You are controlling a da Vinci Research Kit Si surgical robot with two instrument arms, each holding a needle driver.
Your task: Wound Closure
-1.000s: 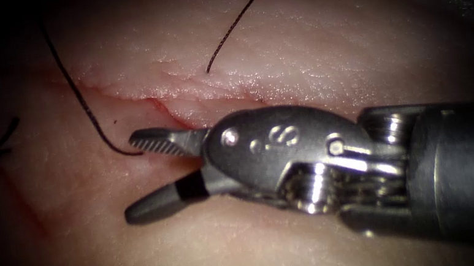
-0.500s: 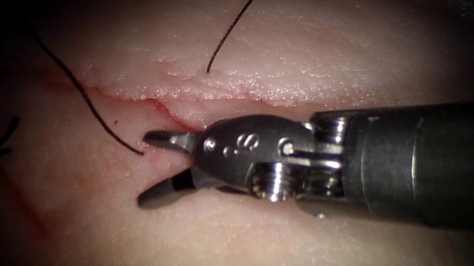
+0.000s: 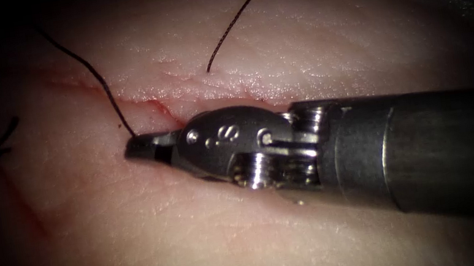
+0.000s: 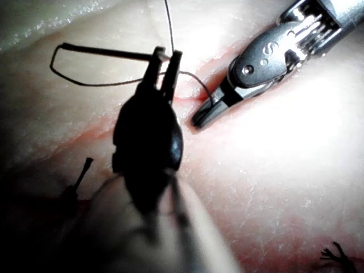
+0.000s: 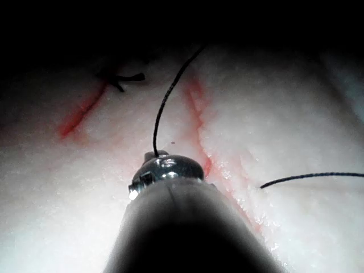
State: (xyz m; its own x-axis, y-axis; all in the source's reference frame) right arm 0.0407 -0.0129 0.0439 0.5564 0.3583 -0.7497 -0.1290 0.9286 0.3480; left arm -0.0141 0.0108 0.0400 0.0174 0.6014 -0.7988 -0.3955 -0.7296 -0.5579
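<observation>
Since a second ago, right gripper (image 3: pixel 138 147) has closed, now pinching thread (image 3: pixel 99 83) just below cut (image 3: pixel 194 92). Left gripper (image 4: pixel 164 67) holds the needle. Knot (image 5: pixel 120 78) placed; cut mostly unclosed on tissue (image 3: pixel 140 239).

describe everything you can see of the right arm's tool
The right arm's tool is a grey metal needle driver on a thick dark shaft entering from the endoscope view's right. Its rounded wrist housing is stamped with an S, with a pulley and pin below. The end effector's two short jaws are shut on the end of the dark thread, low over the tissue, just below the cut.
</observation>
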